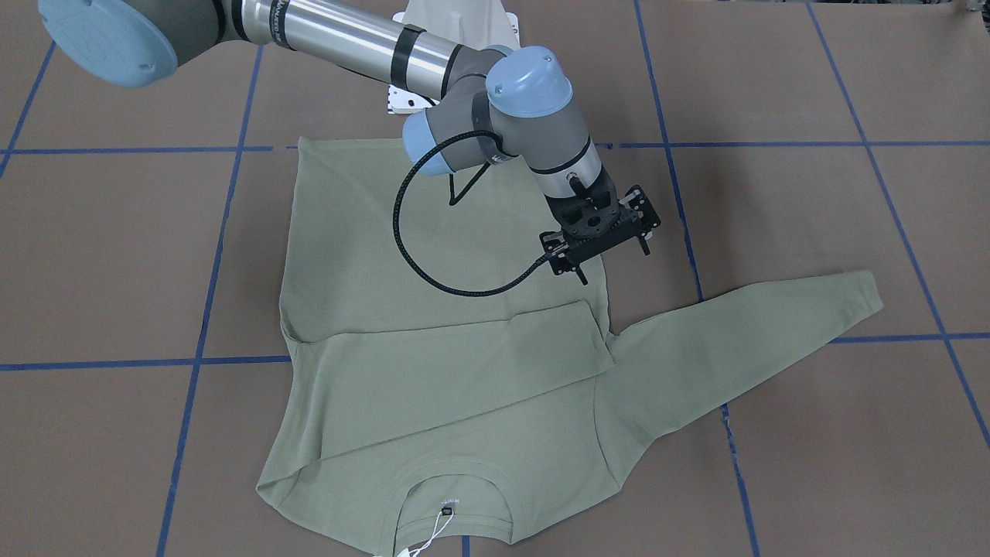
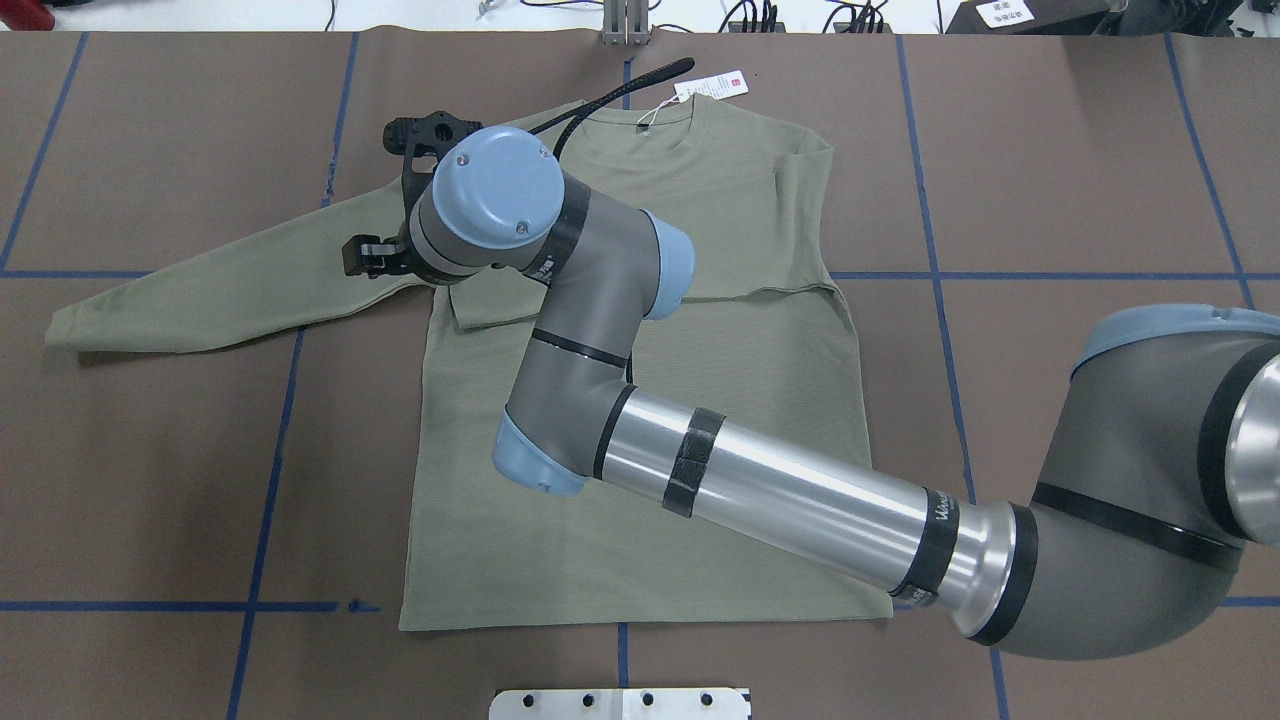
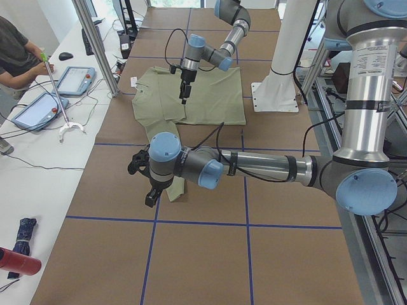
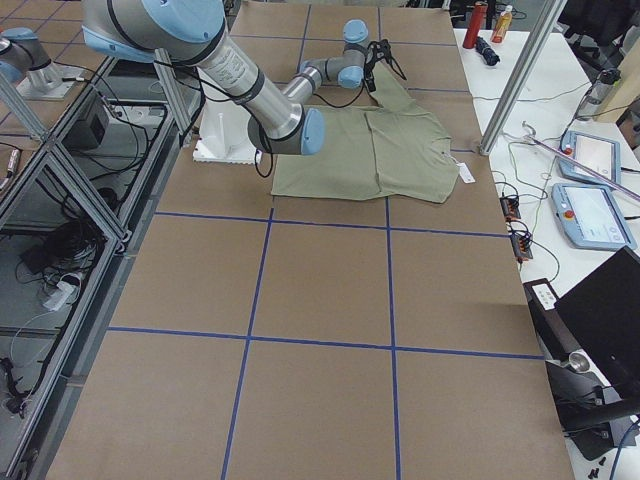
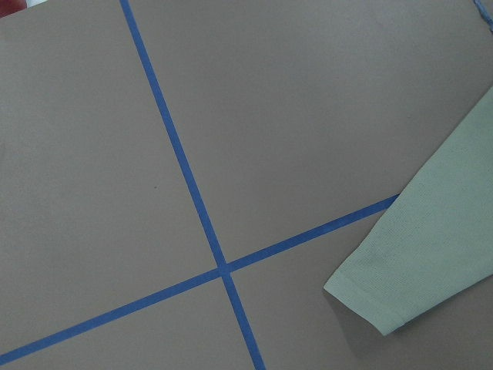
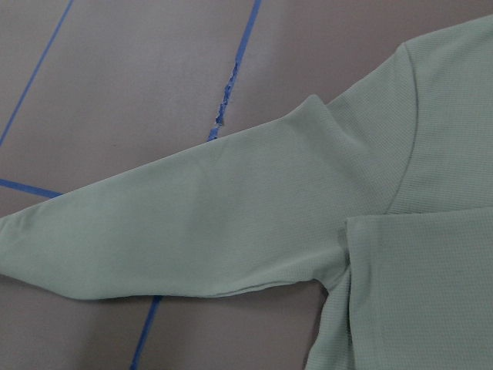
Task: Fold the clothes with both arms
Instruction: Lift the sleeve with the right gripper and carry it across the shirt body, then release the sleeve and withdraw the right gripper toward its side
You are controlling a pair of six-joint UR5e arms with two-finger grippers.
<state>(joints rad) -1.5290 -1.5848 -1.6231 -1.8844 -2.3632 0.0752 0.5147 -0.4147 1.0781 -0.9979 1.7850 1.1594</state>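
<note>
The soft, finely ribbed sage-green long-sleeved shirt [image 2: 720, 400] lies flat on the brown paper-covered table [image 2: 1050, 450]. One sleeve [image 1: 464, 348] is folded across its chest. The other sleeve [image 2: 220, 290] and the body look unfolded, so most folding remains. The black right gripper [image 1: 612, 261] hovers over the shirt's armpit and the left gripper [image 3: 147, 190] over its cuff. Both pairs of jaws are open.

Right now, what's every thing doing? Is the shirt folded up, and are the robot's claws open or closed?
shirt: flat on the table, partly folded.
one sleeve: folded across the chest.
other sleeve: stretched straight out, unfolded.
hang tag: on its string, past the collar.
right gripper: above the shirt, holding nothing; open.
left gripper: near the stretched sleeve's cuff; open.
</note>
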